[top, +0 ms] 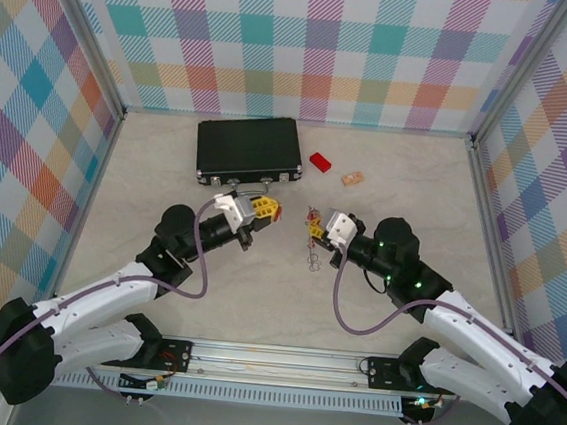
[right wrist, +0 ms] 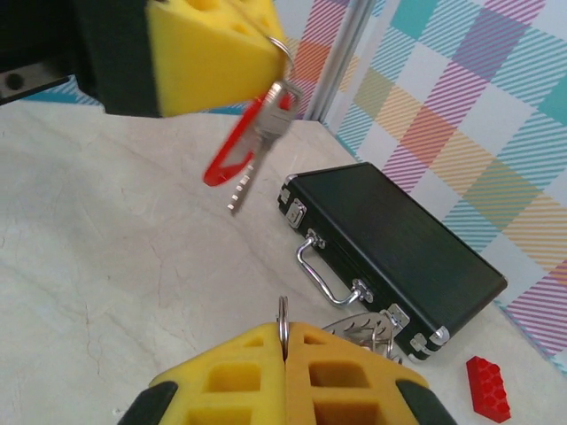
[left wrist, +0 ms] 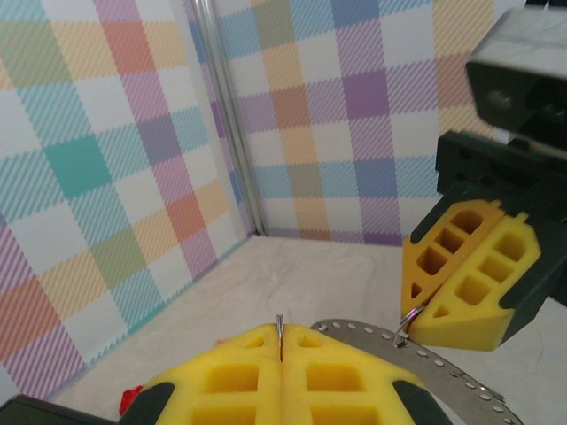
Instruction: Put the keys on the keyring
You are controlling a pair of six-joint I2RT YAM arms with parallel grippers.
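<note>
My left gripper [top: 267, 211] is shut on a thin silver ring [left wrist: 280, 329], held edge-on between its yellow pads [left wrist: 230, 381]. In the right wrist view a silver key with a red tag beside it dangles from that ring, clear of the table. My right gripper [top: 315, 227] faces it a short gap away and is shut on the keyring [right wrist: 283, 312]. The keyring's wire loops [top: 312, 253] hang below the right gripper. A curved perforated metal band [left wrist: 443, 363] shows beside the right gripper [left wrist: 416, 312].
A black case [top: 248, 150] with a silver handle [right wrist: 323, 270] lies behind the grippers. A red block [top: 319, 162] and a small tan piece [top: 352, 178] sit to its right. Plaid walls enclose the table on three sides.
</note>
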